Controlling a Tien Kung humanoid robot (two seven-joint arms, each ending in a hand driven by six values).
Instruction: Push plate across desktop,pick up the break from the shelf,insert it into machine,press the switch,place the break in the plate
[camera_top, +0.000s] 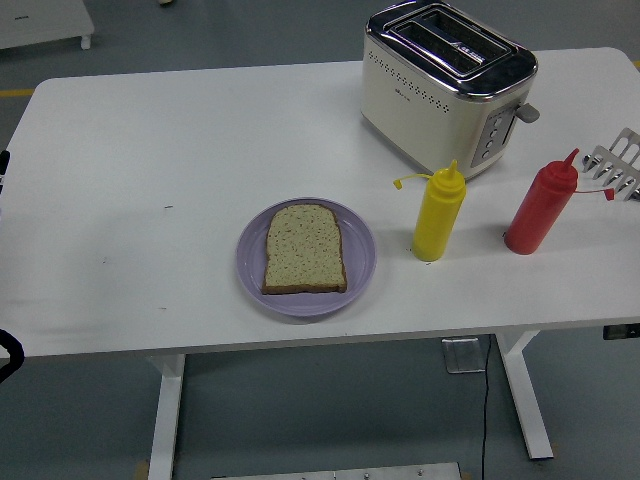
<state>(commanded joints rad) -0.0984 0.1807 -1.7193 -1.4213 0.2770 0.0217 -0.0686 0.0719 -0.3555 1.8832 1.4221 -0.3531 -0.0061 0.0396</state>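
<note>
We count one slice of bread (305, 249) lying flat on one lilac plate (356, 285), which sits on the white table (150, 150) toward its near edge. Of our left hand (4, 165) only a black sliver shows at the picture's left edge, and we cannot tell how its fingers stand; a dark curved part of the same arm shows lower down, at the table's near corner. The plate lies well away from that hand, off toward the table's middle. Farther still from it stands one cream and chrome toaster (440, 95) with two slots on top (both look empty). Nearer us than the toaster stand two squeeze bottles, both upright: one yellow bottle (438, 215) just beside the plate and one red bottle (540, 205) beyond it. One metal rack (620, 165) peeks in at the far right edge, close to the red bottle.
</note>
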